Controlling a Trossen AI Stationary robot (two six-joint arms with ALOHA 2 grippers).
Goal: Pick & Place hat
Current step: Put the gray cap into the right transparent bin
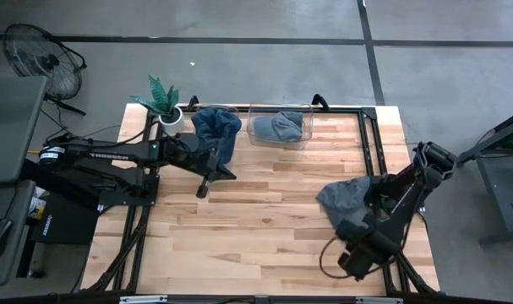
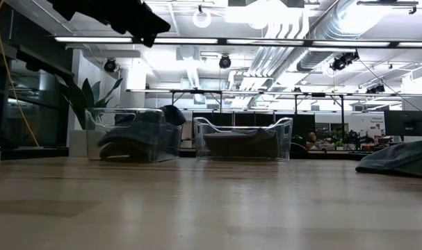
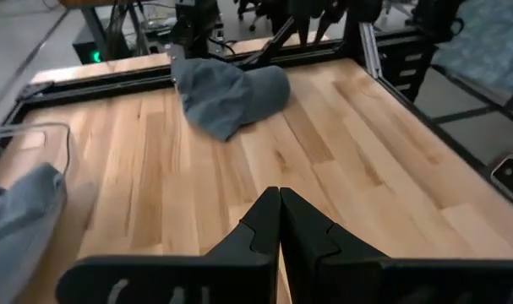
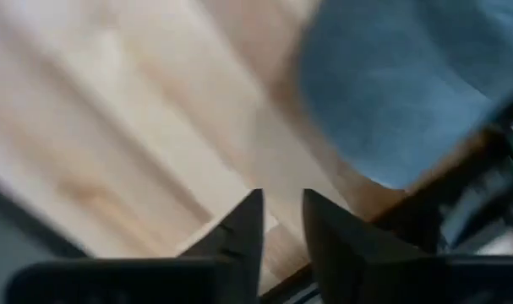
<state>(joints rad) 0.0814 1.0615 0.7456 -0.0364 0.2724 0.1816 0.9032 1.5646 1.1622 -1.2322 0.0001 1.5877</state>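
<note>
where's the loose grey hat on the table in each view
High view: hat right of centre, beside the right arm.
Low view: hat at the right edge, on the tabletop.
Left wrist view: hat upper middle, near the table's black frame.
Right wrist view: hat upper right, blurred.
Shared landmark: wooden tabletop.

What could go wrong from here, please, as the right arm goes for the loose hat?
The grey hat lies near the table's right edge, beside the frame rail; a push instead of a grasp could slide it against the rail. The right gripper is only slightly open, perhaps too narrow for the fabric. The left gripper, shut mid-table, may obstruct the path to the bins.
</note>
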